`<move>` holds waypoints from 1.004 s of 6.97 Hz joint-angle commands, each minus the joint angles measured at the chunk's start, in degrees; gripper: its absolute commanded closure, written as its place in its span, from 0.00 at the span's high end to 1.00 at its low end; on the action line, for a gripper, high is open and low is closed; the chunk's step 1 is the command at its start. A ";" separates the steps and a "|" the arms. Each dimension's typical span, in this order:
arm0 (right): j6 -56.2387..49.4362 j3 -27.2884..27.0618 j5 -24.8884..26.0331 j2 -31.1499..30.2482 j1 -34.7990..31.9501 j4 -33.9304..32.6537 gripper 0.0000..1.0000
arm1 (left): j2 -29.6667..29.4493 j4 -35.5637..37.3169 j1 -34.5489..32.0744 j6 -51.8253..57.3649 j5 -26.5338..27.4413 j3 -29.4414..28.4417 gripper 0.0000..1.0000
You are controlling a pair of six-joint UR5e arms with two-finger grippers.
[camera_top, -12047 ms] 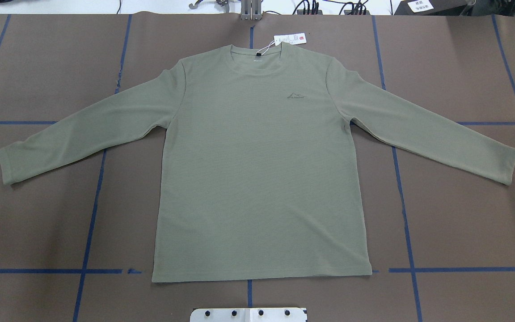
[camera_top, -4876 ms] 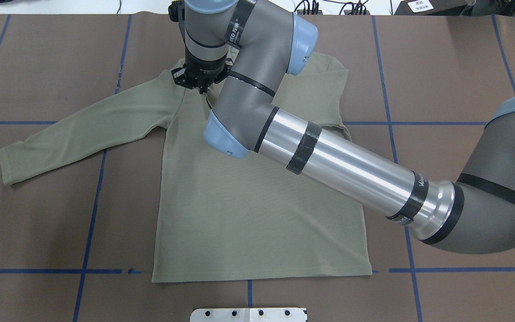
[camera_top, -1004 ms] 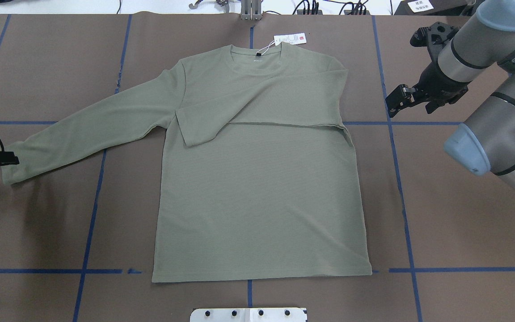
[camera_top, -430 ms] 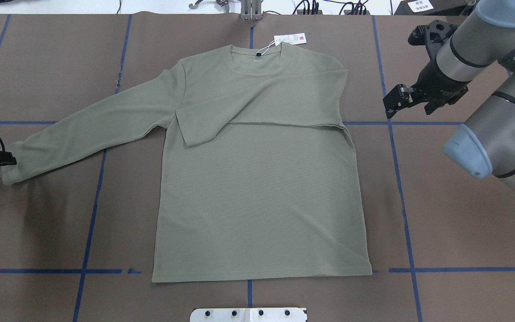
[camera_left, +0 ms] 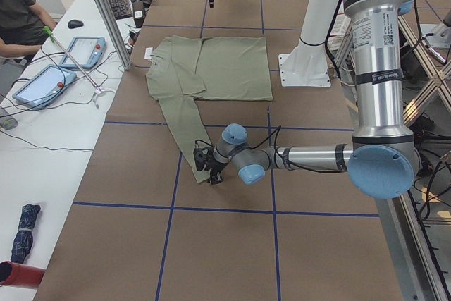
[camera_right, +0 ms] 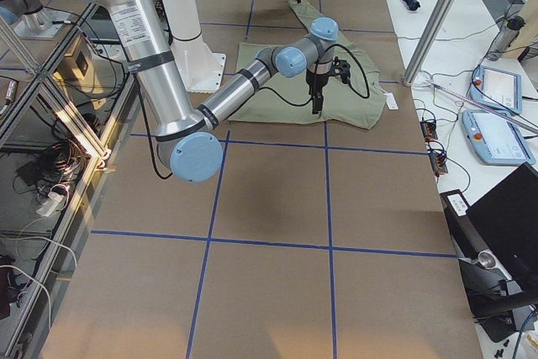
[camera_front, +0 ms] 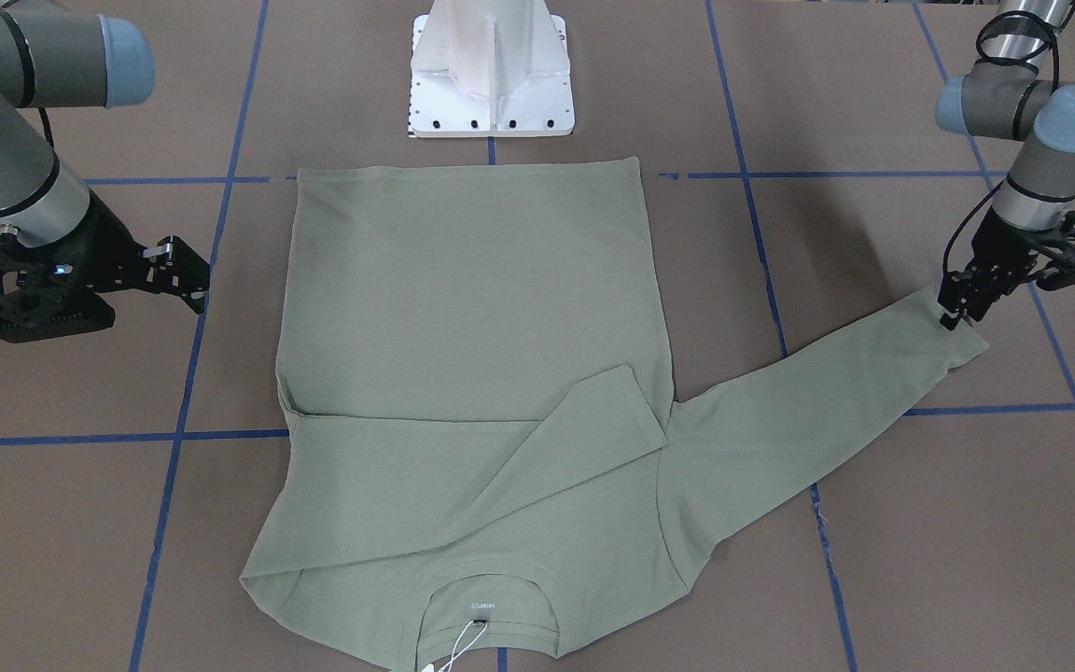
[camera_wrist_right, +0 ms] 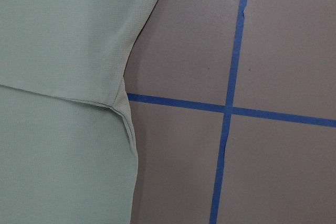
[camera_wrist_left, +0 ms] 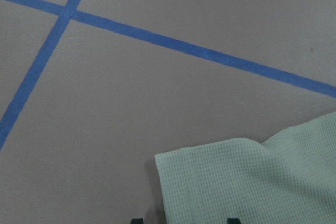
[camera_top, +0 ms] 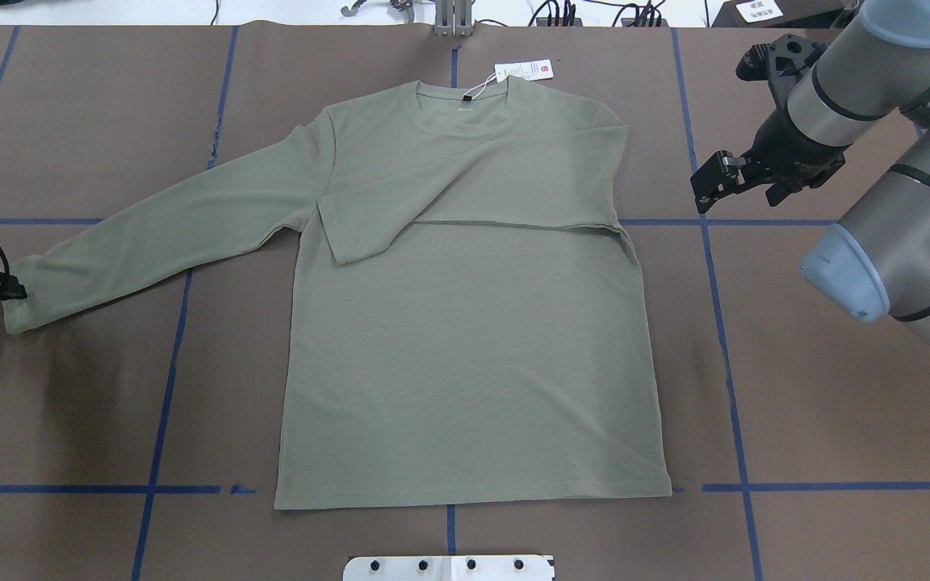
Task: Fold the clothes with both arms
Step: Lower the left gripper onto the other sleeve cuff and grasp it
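Overhead exterior, left fingers [camera_top: 9,292] spread at shirt [camera_top: 465,339] cuff [camera_top: 17,311], right fingers [camera_top: 707,190] spread, hovering beside it.

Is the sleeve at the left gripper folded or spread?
Spread: the sleeve lies flat and straight, its cuff at the left gripper.

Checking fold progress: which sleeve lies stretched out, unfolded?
The sleeve on the robot's left, cuff at the left gripper; the other sleeve lies folded across the shirt.

Bright, even overhead light; soft, faint shadows lie on the counter [camera_top: 45,387]; the left arm [camera_left: 378,96] shows sheen on its silver tube; the left wrist view is slightly soft.
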State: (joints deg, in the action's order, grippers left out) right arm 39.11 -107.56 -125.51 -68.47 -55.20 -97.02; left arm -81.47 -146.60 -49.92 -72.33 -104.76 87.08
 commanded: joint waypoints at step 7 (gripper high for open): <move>0.18 -0.81 0.00 -0.26 0.00 -0.01 1.00 | 0.00 0.00 0.09 -0.09 -0.18 0.11 0.39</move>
State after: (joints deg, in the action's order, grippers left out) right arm 39.19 -108.31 -125.51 -68.75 -55.24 -97.03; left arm -81.48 -146.56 -49.84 -72.41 -104.93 87.18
